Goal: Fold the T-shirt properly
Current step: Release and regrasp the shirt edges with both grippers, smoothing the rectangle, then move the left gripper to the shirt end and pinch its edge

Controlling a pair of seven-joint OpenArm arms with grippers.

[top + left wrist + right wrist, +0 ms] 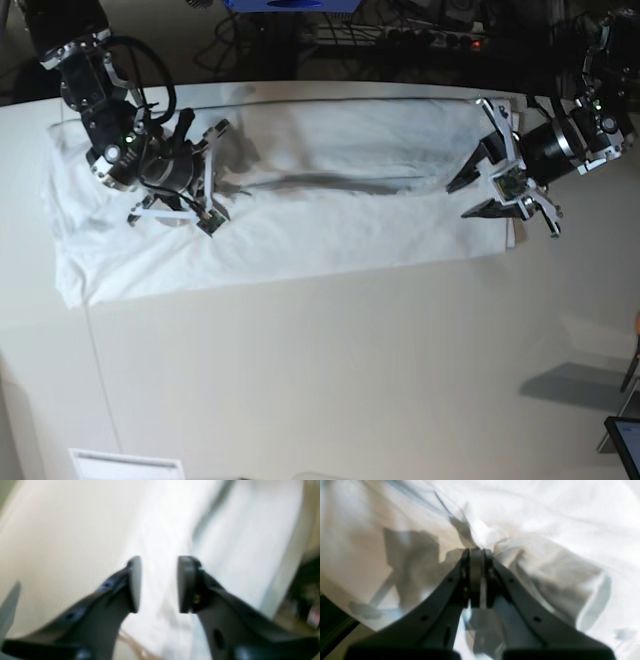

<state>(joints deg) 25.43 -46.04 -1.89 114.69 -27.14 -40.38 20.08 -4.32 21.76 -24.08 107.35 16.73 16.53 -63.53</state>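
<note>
The white T-shirt (330, 225) lies spread in a long band across the far half of the table. At the band's right end my left gripper (458, 201) is high over the cloth. The left wrist view shows that gripper (160, 562) open, with nothing between its pads and the T-shirt (162, 517) below. At the band's left end my right gripper (205, 178) is raised well above the table. The right wrist view shows the right gripper (476, 552) shut on a bunched fold of the T-shirt (545, 510), which puckers around the tips.
The beige table (350, 380) stretches toward the camera in front of the shirt. Cables and a power strip (400, 35) run behind its far edge. A white label (125, 465) lies at the front left. A dark screen corner (625, 445) shows at the lower right.
</note>
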